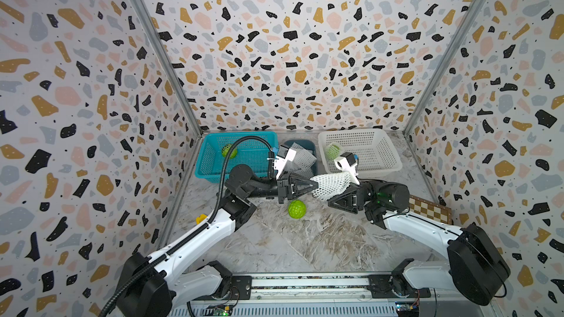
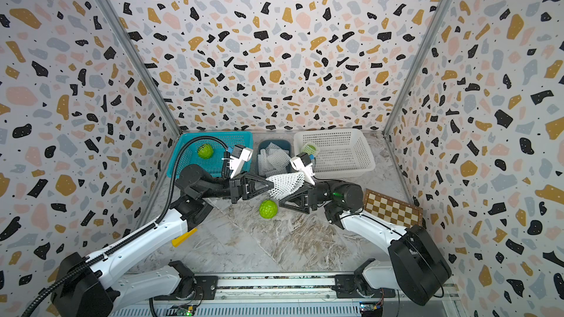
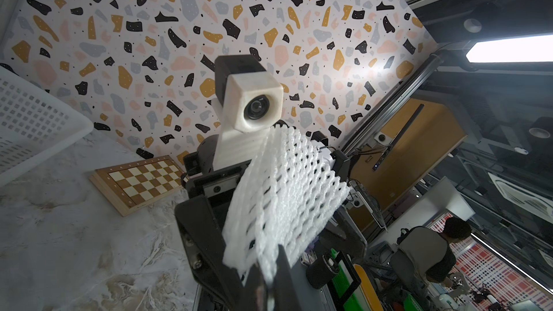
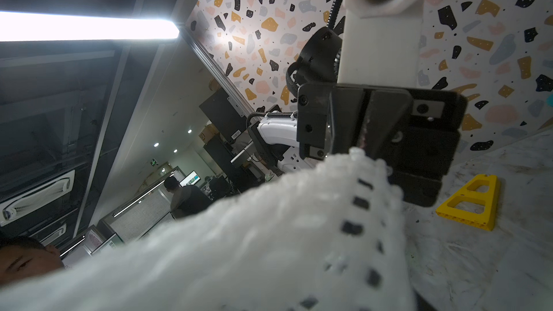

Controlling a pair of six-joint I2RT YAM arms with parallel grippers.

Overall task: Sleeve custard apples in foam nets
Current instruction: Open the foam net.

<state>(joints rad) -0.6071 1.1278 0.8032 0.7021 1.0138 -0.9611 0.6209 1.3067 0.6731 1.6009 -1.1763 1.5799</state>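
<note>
A white foam net (image 1: 331, 182) hangs in the air between my two grippers, above the marble table. My left gripper (image 1: 314, 186) is shut on one edge of it; the left wrist view shows the pinch (image 3: 267, 261). My right gripper (image 1: 326, 193) faces it with its fingers wide apart, and the net (image 3: 284, 183) spans them. In the right wrist view the net (image 4: 269, 249) hides the jaws. One bare custard apple (image 1: 297, 208) lies on the table just below the grippers. Another (image 1: 229, 150) sits in the blue basket. A third (image 1: 332, 151), wrapped in a net, lies in the white basket.
Blue basket (image 1: 213, 172) at back left, white lattice basket (image 1: 387, 160) at back right. Between them a dark bin (image 1: 305, 143) holds loose foam nets (image 1: 302, 155). A chessboard (image 1: 430, 208) lies at the right wall. A yellow triangular piece (image 2: 183, 237) lies under the left arm.
</note>
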